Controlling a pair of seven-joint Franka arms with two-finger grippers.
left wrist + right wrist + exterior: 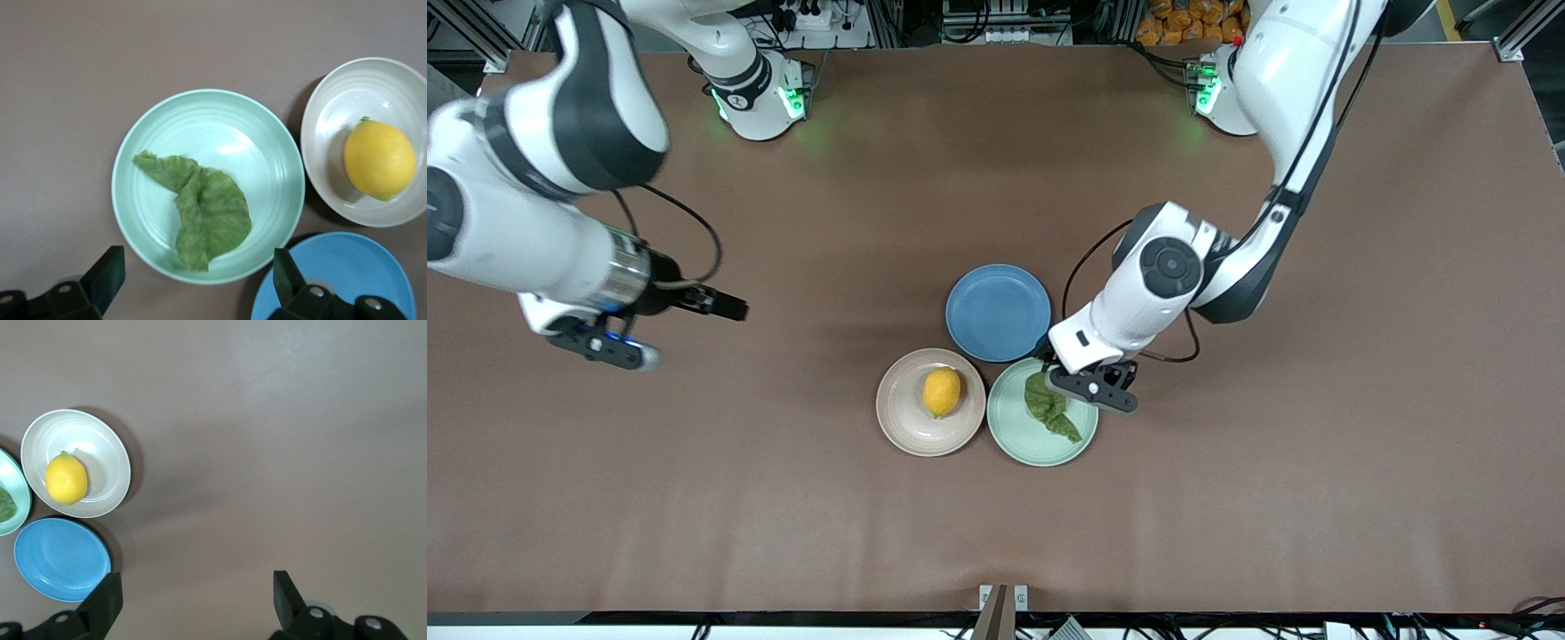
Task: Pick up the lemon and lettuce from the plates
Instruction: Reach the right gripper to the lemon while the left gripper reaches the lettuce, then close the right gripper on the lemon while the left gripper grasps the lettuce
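The yellow lemon lies on the beige-pink plate. The dark green lettuce lies on the mint green plate beside it. My left gripper hangs open over the mint plate's edge, at the side toward the blue plate. The left wrist view shows its open jaws astride the lettuce's end, well above the mint plate, with the lemon off to one side. My right gripper is open and empty over bare table toward the right arm's end. Its wrist view shows the lemon some way off.
An empty blue plate sits farther from the front camera, touching both other plates. It also shows in the left wrist view and the right wrist view. Brown table surrounds the three plates.
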